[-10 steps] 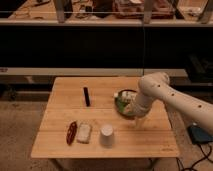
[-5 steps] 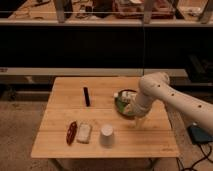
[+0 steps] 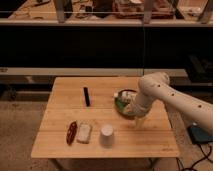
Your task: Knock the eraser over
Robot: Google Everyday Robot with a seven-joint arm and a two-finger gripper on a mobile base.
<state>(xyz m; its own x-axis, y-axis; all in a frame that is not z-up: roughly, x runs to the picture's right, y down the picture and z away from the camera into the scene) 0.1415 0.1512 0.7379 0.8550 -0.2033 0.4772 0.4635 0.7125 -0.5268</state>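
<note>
A light wooden table (image 3: 60,107) stood on a speckled floor (image 3: 20,120), in front of a long dark counter (image 3: 75,50) whose top shelf was cluttered with things too blurred to name. The eraser (image 3: 86,96) sat toward the table's far edge, a little left of the middle, well apart from everything else; whether it stood on end or lay flat could not be told. Along the near edge, left of centre, three things made a row: a dark red elongated object (image 3: 71,132) nearest the near-left corner, a pale flat block (image 3: 84,133) just beside it, and a white cup (image 3: 106,134) to the right of that. A green bowl (image 3: 121,106) holding some pale items rested right of the middle, toward the right edge. The white arm (image 3: 167,92) came in over the right edge and bent down in front of the bowl, so that the gripper (image 3: 138,121) pointed down at the tabletop just on the near side of the bowl, well apart from the eraser. Whether the gripper was wide or narrow could not be told. On the floor off the right edge lay a dark teal box (image 3: 198,134) with a cable.
</note>
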